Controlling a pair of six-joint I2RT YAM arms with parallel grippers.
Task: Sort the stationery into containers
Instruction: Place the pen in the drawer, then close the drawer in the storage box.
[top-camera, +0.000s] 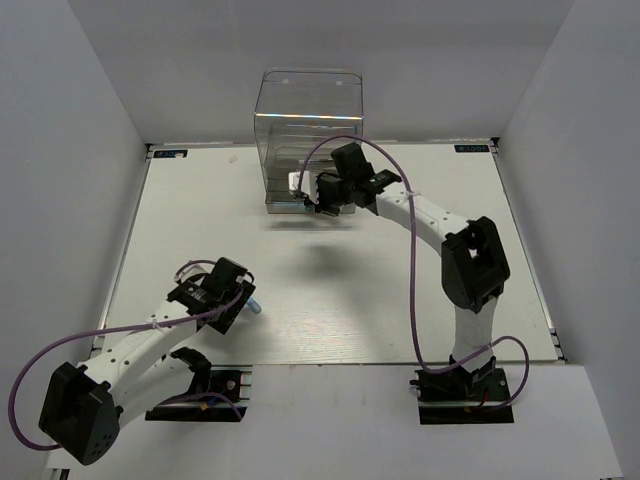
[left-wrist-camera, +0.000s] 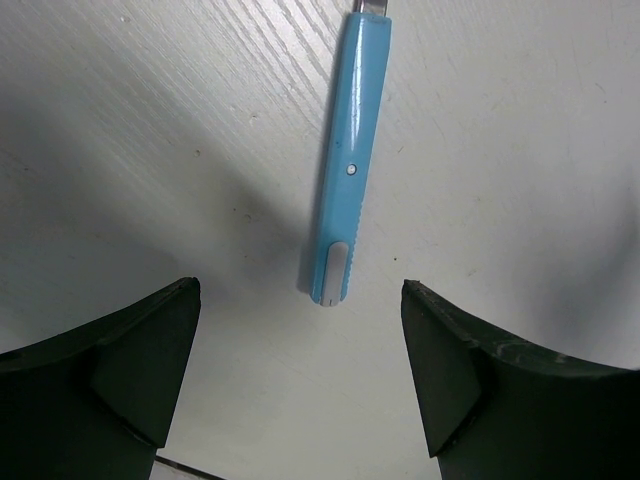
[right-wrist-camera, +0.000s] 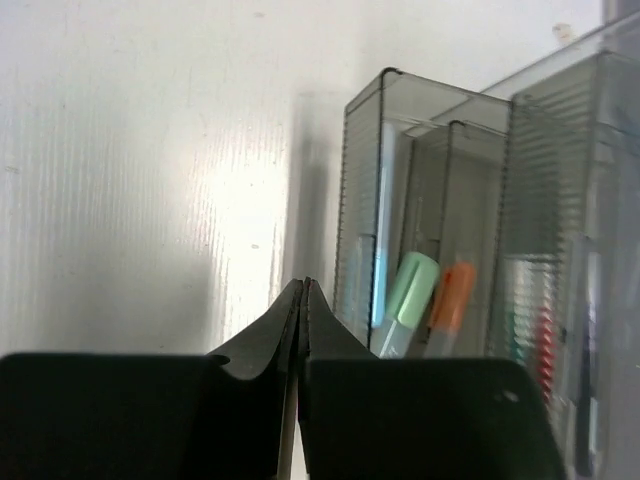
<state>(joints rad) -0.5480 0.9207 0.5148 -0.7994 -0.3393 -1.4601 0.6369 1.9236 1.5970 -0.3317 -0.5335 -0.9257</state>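
A light-blue utility knife lies on the white table, just ahead of my open, empty left gripper (left-wrist-camera: 300, 300); its near end lies between the fingertips. In the top view it shows as a blue tip (top-camera: 255, 307) beside the left gripper (top-camera: 238, 297). My right gripper (right-wrist-camera: 303, 287) is shut with nothing seen in it, right next to a pulled-out drawer (right-wrist-camera: 365, 180) of the clear cabinet (top-camera: 308, 110). In the drawers stand a mint-green marker (right-wrist-camera: 412, 290), an orange marker (right-wrist-camera: 452, 297), a light-blue piece (right-wrist-camera: 379, 290) and red (right-wrist-camera: 543, 345) and green (right-wrist-camera: 512, 340) pens.
White walls close in the table on the left, back and right. The cabinet stands at the back middle, with the right arm (top-camera: 440, 225) stretched across in front of it. The arm bases sit at the near edge.
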